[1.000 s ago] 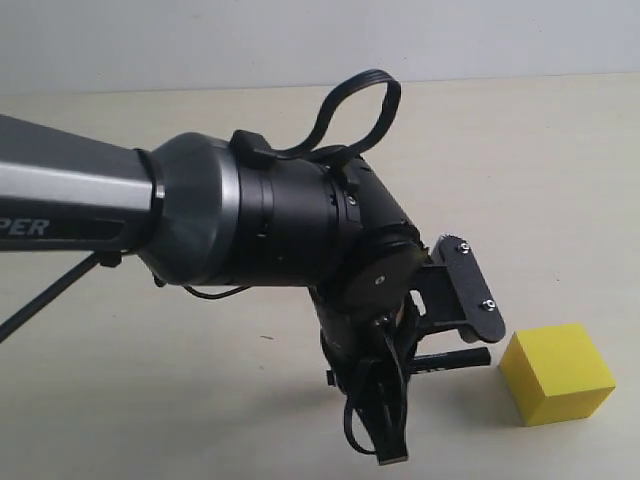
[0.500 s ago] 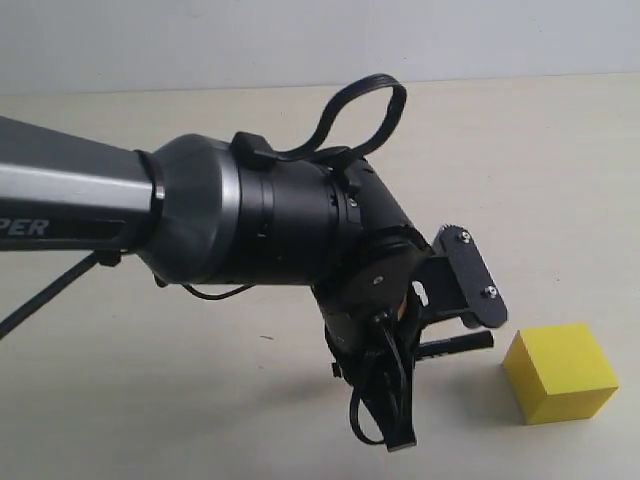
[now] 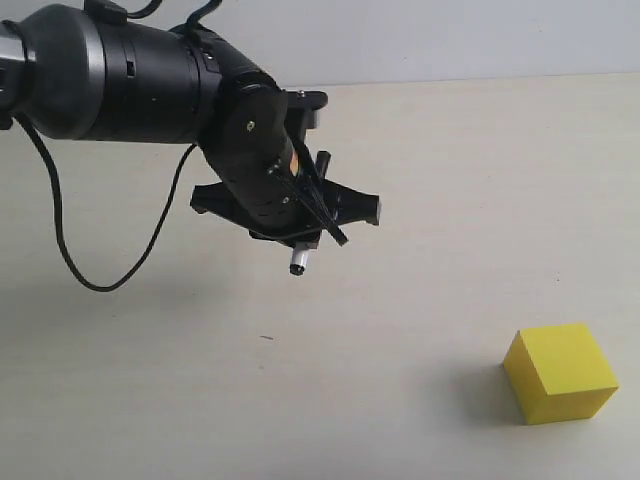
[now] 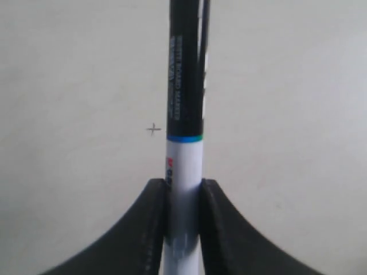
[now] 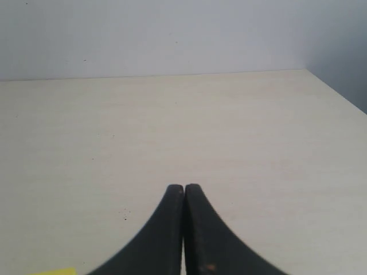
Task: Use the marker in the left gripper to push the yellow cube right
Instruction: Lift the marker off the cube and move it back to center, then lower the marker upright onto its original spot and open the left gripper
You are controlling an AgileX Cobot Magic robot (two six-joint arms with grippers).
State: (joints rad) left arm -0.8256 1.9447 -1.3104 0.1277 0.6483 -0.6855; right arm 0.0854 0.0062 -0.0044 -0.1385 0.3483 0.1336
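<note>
Up and to the left of the yellow cube (image 3: 558,372), well apart from it, the left end effector (image 3: 293,232) hangs over the pale surface (image 3: 450,200) in the exterior view. It is carried by a bulky black arm (image 3: 130,75), with a thin black cable (image 3: 62,245) drooping farther from the cube. A short pale end of the marker (image 3: 298,263) pokes out beneath the end effector, pointing down toward the surface without touching it. The cube sits flat on the surface, alone, with nothing touching it.

From the left wrist view, the left end effector (image 4: 183,192) is clamped narrowly on the marker (image 4: 184,114). Its two black fingers (image 4: 150,220) press the white barrel from both sides, and the dark labelled part runs out beyond them. A small cross-shaped mark (image 4: 153,129) lies on the surface just beside the marker's line. The cube is outside this picture.

From the right wrist view, the right end effector (image 5: 183,192) has its fingers (image 5: 166,229) pressed together with nothing between them, above the bare surface (image 5: 229,126). A yellow sliver at the picture's edge is probably the cube (image 5: 54,271), near that end effector. A grey wall (image 5: 172,34) rises beyond the surface.
</note>
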